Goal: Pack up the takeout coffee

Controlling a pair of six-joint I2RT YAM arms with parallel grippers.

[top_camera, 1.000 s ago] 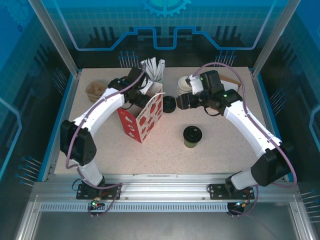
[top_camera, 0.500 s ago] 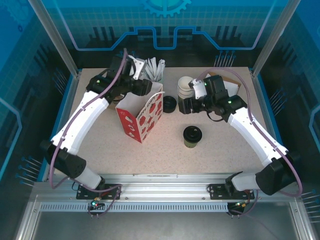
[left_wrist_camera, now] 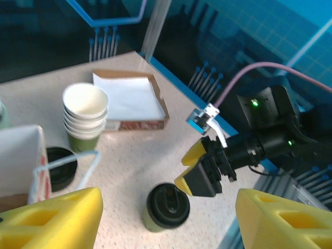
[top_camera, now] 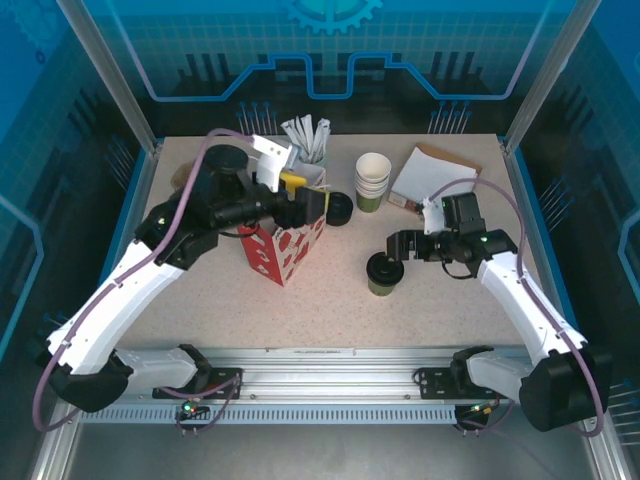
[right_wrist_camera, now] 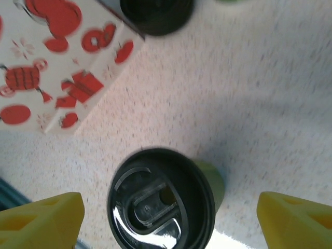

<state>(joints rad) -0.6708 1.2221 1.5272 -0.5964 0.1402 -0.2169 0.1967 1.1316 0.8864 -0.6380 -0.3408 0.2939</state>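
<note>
The takeout coffee is a small dark-green cup with a black lid, standing upright on the table right of the bag. My right gripper hovers just above and behind it, open. In the right wrist view the lid lies between and below the spread yellow fingers, and nothing is gripped. My left gripper is open over the mouth of the red-and-white paper bag, pointing right. Its wrist view looks down on the cup and on the right gripper beside it.
A loose black lid lies right of the bag. A stack of white-rimmed green cups and a cardboard tray of white paper sit at the back right. A cup of white sticks stands behind the bag.
My right gripper left the loose lid and stacked cups, came forward to the lidded cup, and opened wider. My left arm lifted and swung its gripper over the bag's mouth.
</note>
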